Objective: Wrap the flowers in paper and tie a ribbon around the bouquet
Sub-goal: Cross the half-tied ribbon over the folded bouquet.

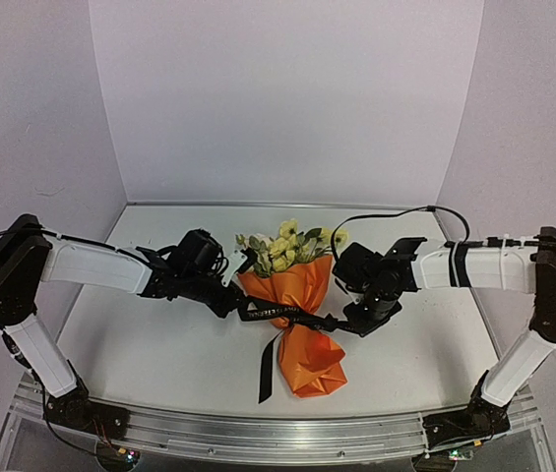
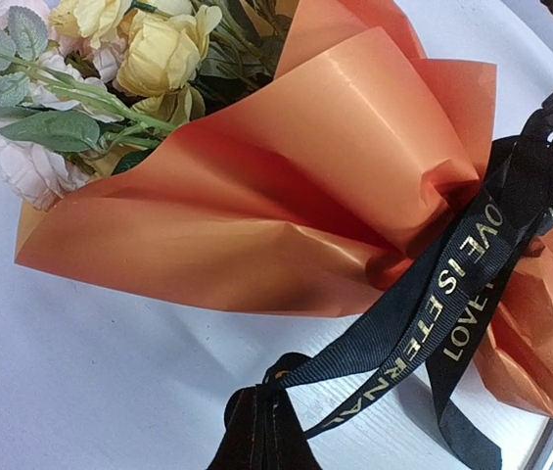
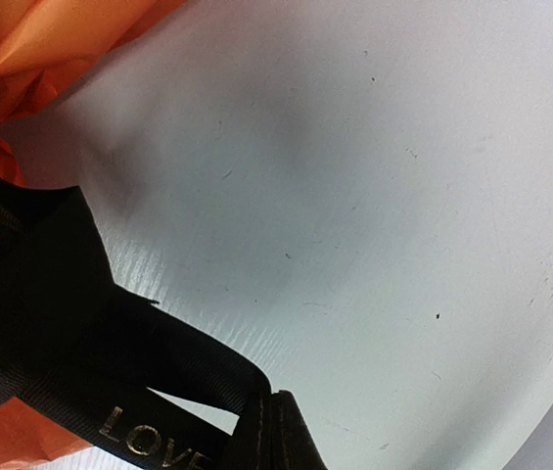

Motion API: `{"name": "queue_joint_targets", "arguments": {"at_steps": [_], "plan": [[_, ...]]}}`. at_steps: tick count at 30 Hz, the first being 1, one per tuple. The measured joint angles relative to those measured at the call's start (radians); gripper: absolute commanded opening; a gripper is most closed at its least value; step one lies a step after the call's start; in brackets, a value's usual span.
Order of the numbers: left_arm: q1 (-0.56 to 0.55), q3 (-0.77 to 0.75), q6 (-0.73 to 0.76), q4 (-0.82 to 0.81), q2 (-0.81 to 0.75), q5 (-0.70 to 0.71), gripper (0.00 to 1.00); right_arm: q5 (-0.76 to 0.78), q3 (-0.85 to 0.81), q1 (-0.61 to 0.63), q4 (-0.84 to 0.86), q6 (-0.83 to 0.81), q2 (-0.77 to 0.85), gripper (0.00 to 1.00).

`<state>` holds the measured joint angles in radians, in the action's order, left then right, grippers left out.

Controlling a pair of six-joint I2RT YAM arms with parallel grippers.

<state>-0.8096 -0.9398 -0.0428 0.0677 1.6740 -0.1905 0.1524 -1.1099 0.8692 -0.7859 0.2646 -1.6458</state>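
White tabletop (image 1: pixel 159 344), pale walls (image 1: pixel 287 98). Your ribbon (image 1: pixel 278 315) circles the cinched waist of the bouquet (image 1: pixel 302 290). The left gripper (image 1: pixel 231 301) is clamped on it left of the bouquet, the right gripper (image 1: pixel 344 323) on it to the right. The ribbon is likely limp and slippery; hold it close to the bouquet.

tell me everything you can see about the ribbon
The ribbon is a narrow black woven band printed LOVE IS ETERNAL in pale gold. It is cinched around the waist of the orange paper, bunched where it crosses, and pulled taut to either side, one strand pinched in the left gripper, the other in the right gripper. A loose tail lies on the table toward its near edge.
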Motion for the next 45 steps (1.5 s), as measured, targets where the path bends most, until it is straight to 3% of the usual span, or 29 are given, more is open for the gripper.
{"name": "queue_joint_targets", "arguments": {"at_steps": [20,26,33,34,37,39,45], "plan": [[0.032,0.007,0.007,-0.009,-0.014,-0.045,0.0,0.109,-0.024,0.082,-0.123,-0.036,0.009,0.0],[0.032,0.007,0.02,-0.01,-0.014,-0.06,0.0,0.071,-0.236,0.062,-0.144,-0.095,-0.048,0.0],[0.025,-0.006,0.052,-0.02,-0.001,-0.072,0.0,-0.117,-0.484,-0.018,-0.12,-0.113,-0.221,0.0],[0.023,-0.011,0.054,-0.022,0.005,-0.074,0.0,-0.145,-0.499,-0.028,-0.12,-0.11,-0.24,0.03],[0.019,-0.03,0.066,-0.021,0.021,-0.079,0.0,-0.238,-0.522,-0.063,-0.119,-0.083,-0.284,0.31],[0.017,-0.043,0.069,-0.021,0.029,-0.08,0.0,-0.291,-0.518,-0.086,-0.122,-0.063,-0.29,0.44],[0.016,-0.05,0.072,-0.02,0.031,-0.087,0.0,-0.393,-0.384,-0.139,-0.081,-0.02,-0.183,0.62]]}}
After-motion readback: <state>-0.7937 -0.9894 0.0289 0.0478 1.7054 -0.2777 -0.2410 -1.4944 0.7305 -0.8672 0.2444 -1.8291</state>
